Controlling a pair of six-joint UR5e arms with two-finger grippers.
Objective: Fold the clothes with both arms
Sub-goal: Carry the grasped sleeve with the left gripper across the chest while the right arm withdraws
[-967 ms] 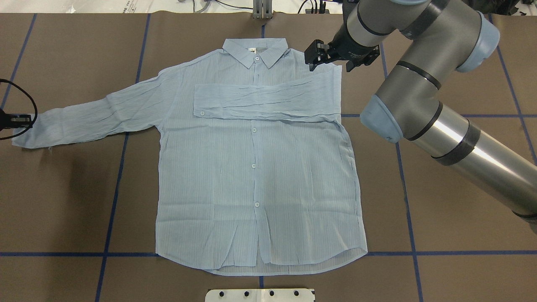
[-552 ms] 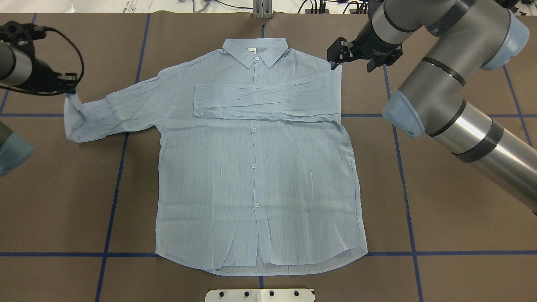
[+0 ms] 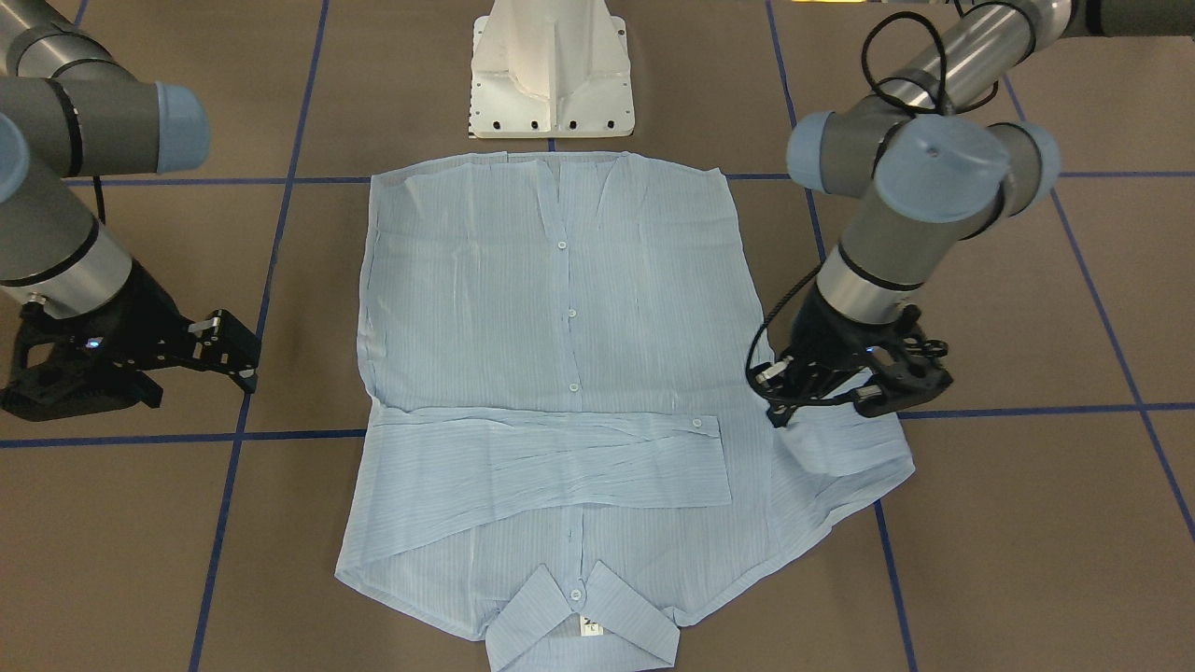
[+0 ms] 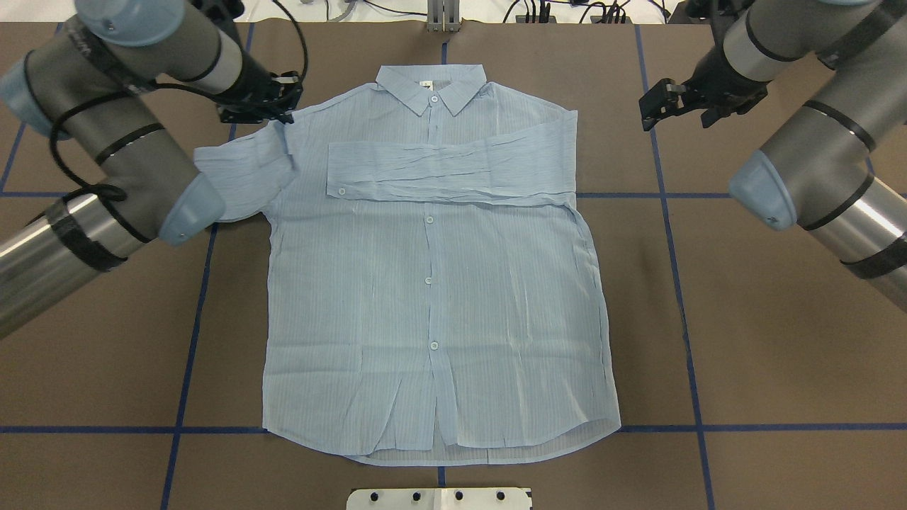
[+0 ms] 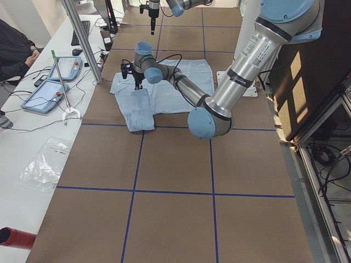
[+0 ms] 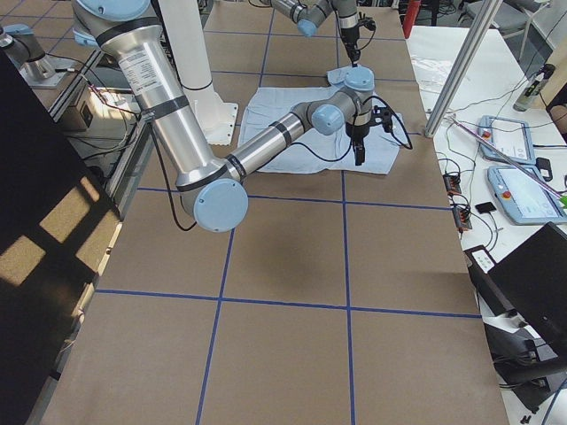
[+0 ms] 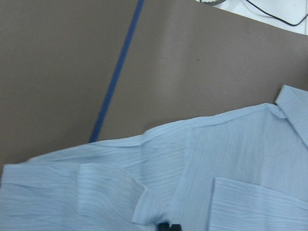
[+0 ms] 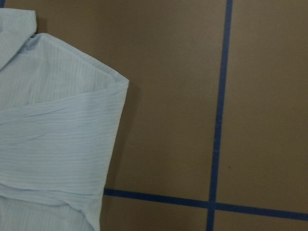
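The light-blue striped shirt [image 4: 432, 297] lies flat and buttoned on the brown table, collar away from the robot. One sleeve [image 4: 446, 170] is folded across the chest. The other sleeve [image 4: 237, 173] is doubled back on itself near its shoulder, its cuff end lifted. My left gripper [image 4: 283, 117] is shut on that cuff end; in the left wrist view the black fingertips [image 7: 168, 226] pinch the cloth. My right gripper [image 4: 655, 106] hangs open over bare table, well clear of the shirt's shoulder [image 8: 57, 134], with nothing in it.
The white pedestal base [image 3: 551, 75] stands just behind the shirt's hem. Blue tape lines [image 4: 680, 283] cross the table. A side bench holds tablets [image 5: 55, 82] and cables, with a seated person [image 5: 13, 52] beside it. A metal post [image 5: 82, 38] rises at the table edge.
My left gripper has carried the sleeve's cuff from the far left in towards the shirt's shoulder, doubling the sleeve over. My right gripper has moved rightwards, away from the other shoulder.
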